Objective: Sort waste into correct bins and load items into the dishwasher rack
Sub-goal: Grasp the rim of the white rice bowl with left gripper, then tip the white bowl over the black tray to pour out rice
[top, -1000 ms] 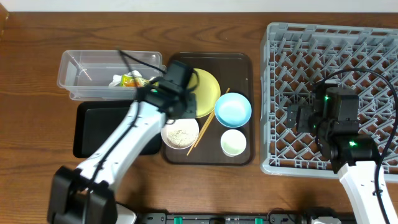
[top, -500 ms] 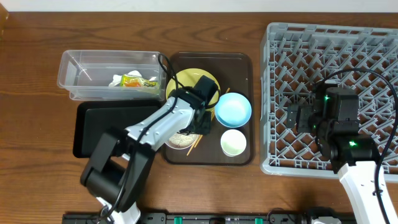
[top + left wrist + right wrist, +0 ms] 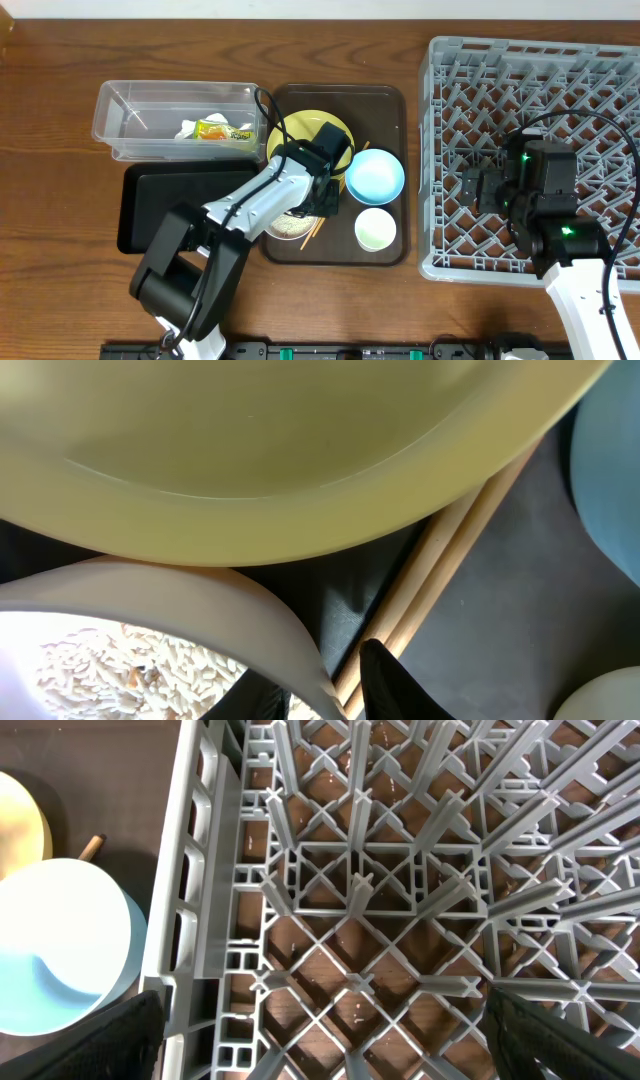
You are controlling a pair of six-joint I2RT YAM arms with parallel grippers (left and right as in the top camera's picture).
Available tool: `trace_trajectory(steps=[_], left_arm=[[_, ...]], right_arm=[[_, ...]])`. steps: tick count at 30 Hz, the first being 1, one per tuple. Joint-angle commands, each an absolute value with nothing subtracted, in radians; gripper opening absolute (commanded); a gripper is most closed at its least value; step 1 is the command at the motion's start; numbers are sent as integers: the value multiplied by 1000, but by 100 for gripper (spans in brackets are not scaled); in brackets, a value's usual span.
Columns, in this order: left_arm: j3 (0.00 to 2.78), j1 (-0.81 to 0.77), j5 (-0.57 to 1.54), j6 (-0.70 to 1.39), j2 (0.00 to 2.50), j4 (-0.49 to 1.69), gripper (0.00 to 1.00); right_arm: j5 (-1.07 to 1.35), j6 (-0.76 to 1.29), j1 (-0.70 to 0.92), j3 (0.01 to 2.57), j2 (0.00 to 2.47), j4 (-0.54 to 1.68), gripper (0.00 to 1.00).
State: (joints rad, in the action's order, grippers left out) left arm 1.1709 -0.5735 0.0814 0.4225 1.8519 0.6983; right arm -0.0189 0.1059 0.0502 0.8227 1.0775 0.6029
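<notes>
Left gripper (image 3: 322, 695) sits low at white bowl (image 3: 170, 595), near-left on brown tray (image 3: 385, 108). Jaws straddle its rim; can't tell if pinched yet. Seat deeper, avoid chopsticks (image 3: 445, 565), lift level so rice (image 3: 110, 660) stays in. Right gripper (image 3: 320, 1040) jaws spread over dishwasher rack (image 3: 200, 870).

Our left tool (image 3: 322, 695) has swung away from the clear tub (image 3: 130, 125) and now sits low at the rim of the white bowl (image 3: 150, 610), beside the chopsticks (image 3: 440, 570)
</notes>
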Motion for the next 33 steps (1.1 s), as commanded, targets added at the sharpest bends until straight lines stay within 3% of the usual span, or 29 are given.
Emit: trace_trajectory(steps=[1, 9, 17, 26, 33], left_arm=[[1166, -575, 54, 431, 1806, 699, 27], [1165, -576, 53, 431, 1795, 691, 25], [1165, -576, 53, 432, 1795, 693, 6], [1165, -575, 52, 469, 1763, 774, 6], [1166, -562, 52, 457, 1579, 762, 6]], right_arm=[[-26, 107, 59, 843, 1074, 603, 99], [-25, 107, 59, 843, 1074, 603, 99], [-25, 107, 59, 843, 1074, 603, 99], [-26, 107, 59, 843, 1074, 603, 99], [-26, 107, 59, 843, 1074, 603, 99]])
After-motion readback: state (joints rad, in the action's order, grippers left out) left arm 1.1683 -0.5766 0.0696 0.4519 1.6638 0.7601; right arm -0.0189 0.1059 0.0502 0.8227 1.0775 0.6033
